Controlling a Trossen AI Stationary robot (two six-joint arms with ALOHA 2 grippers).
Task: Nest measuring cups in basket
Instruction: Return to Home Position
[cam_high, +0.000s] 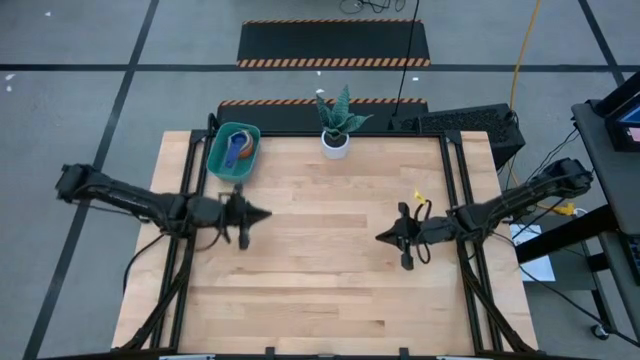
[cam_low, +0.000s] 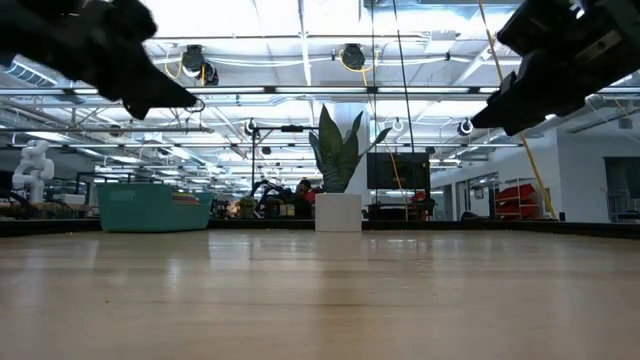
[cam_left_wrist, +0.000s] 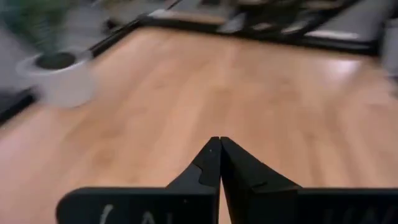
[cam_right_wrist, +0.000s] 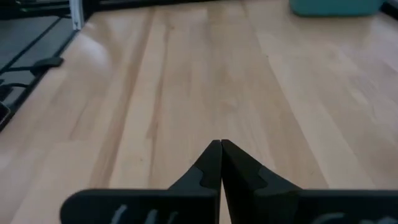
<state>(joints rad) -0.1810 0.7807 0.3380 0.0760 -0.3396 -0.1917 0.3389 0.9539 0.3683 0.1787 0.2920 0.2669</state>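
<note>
The teal basket (cam_high: 234, 150) stands at the table's far left corner, with measuring cups (cam_high: 240, 152) in blue and orange lying nested inside it; it also shows in the low view (cam_low: 150, 208). My left gripper (cam_high: 266, 213) hovers shut over the table's left half, near side of the basket, pointing toward the right edge, fingertips together (cam_left_wrist: 219, 142). My right gripper (cam_high: 380, 237) hovers shut over the right half, pointing left, fingertips together (cam_right_wrist: 221, 144). Neither holds anything.
A white pot with a green plant (cam_high: 336, 140) stands at the middle of the far edge. Dark frame rails (cam_high: 455, 190) run along the table's left and right sides. Bare wooden table (cam_high: 320, 270) lies between and in front of the grippers.
</note>
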